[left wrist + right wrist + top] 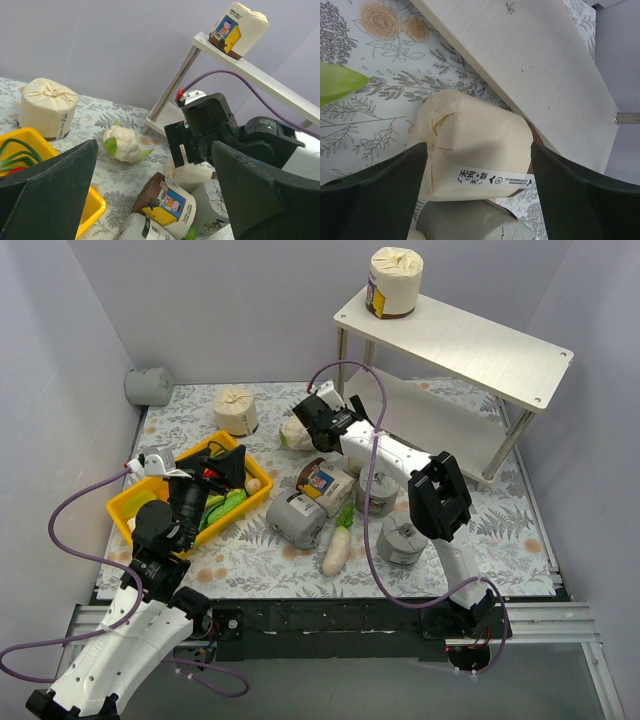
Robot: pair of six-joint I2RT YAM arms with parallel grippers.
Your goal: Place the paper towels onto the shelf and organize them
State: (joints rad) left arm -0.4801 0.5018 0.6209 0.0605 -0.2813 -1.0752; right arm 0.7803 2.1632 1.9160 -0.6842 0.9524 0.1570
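Observation:
The shelf stands at the back right, and one labelled cream paper towel roll stands upright on its top board. My right gripper is open, with a finger on either side of a cream roll that lies on its side by the lower board. That roll also shows in the left wrist view. A labelled cream roll and three grey rolls lie mid-table. Another cream roll stands at the back left. My left gripper is open and empty over the yellow tray.
A yellow tray with vegetables sits at the left. A cauliflower lies left of my right gripper. A long white radish lies near the front. A fourth grey roll sits at the far back left corner.

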